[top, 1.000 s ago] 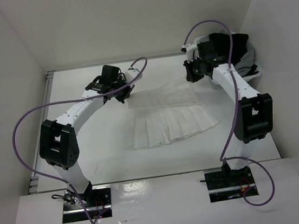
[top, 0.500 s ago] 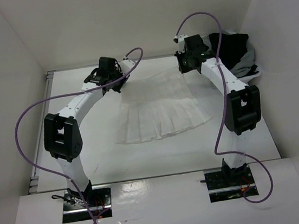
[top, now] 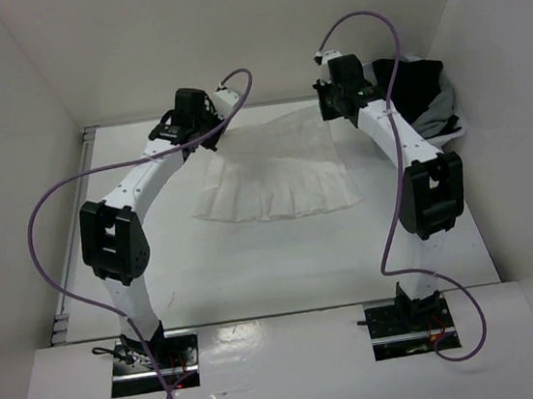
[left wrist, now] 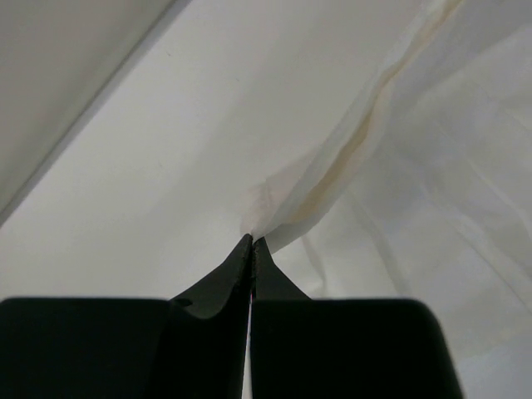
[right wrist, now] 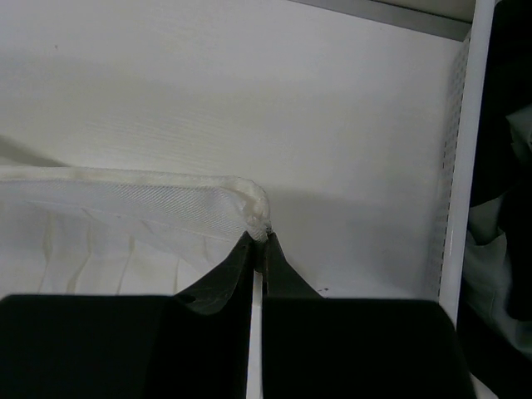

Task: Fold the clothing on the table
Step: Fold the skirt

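We're looking at the skirt (top: pixel 278 174) spread over the far-centre part of the surface (top: pixel 257 278), w/ both arms reaching to its far edge. The left claw (left wrist: pixel 251 241) is closing tight on the left end of that edge. Its jaws are pressing together w/ a small bunched corner of thin fabric caught btwn them. The right claw (right wrist: pixel 259 241) is doing the same at the right end, pinching the rounded tip of the waistband (right wrist: pixel 125 179) w/ no gap showing btwn the jaws.

The waistband is running left to right btwn the two claws, stretched fairly straight, its right end sitting a bit farther back than its left. It's casting a shadow below it in the right wrist view, so it seems to be hanging well off the surface, tho we can't tell for sure.

The pleats are running from far to near, fanning out toward the hem (top: pixel 278 215), which is lying flat on the near side and is wider than the waistband. So the skirt is pointing waist-far, hem-near, w/ its long axis going left-right.

At the far right, a white basket (right wrist: pixel 455 166) is holding dark garments (top: pixel 418 84), just beside the right claw and apart from the skirt.
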Motion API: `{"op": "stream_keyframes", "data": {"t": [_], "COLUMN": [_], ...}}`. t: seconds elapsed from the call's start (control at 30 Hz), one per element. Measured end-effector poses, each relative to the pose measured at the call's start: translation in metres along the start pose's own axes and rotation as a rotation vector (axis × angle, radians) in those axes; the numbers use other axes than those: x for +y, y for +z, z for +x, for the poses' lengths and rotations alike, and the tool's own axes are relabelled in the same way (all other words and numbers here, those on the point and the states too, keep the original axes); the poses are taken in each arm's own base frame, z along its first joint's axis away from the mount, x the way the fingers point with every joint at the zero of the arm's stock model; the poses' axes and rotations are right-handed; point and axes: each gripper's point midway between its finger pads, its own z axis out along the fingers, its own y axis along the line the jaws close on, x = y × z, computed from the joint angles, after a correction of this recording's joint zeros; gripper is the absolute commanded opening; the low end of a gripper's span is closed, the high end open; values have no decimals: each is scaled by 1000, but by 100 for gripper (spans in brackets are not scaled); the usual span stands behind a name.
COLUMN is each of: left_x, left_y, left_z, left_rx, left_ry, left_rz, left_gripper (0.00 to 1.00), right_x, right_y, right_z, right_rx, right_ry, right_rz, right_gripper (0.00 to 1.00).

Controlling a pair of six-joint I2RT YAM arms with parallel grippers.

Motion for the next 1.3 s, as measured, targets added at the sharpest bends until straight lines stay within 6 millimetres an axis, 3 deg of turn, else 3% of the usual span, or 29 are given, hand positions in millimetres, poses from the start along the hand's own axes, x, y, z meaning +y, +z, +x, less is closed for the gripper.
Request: {"op": "stream_keyframes", "data": {"t": [0.23,0.53,0.83,0.97,1.03,1.07,1.13,1.17,1.3], "left_x": [-45,-78,-127,-151,-159,-161,-170,-173,-182], "left_y": [-28,-68,-89,-103,-110,-113,-120,-123,-130], "left_z": [42,68,111,124,133,137,148,153,165], "left_rx": [74,80,152,189,218,232,265,283,325], "left_ry": [13,31,36,53,65,68,72,71,70], "left_rz": [108,218,391,462,486,496,524,536,569], "left_gripper": [0,0,3,11,14,21,23,23,23], "right_x": [-2,13,21,18,14,13,12,11,19], "right_y": [-26,-64,-85,-95,-102,-105,-115,-120,-144], "right_z": [27,55,132,151,158,162,173,179,204], "right_rx": [30,57,258,331,365,384,435,462,587], "right_ry": [-85,-229,-373,-428,-462,-479,-518,-532,-608], "right_rz": [-9,-113,-234,-255,-260,-265,-287,-298,-386], "right_gripper": [0,0,0,2,11,33,56,75,93]}}
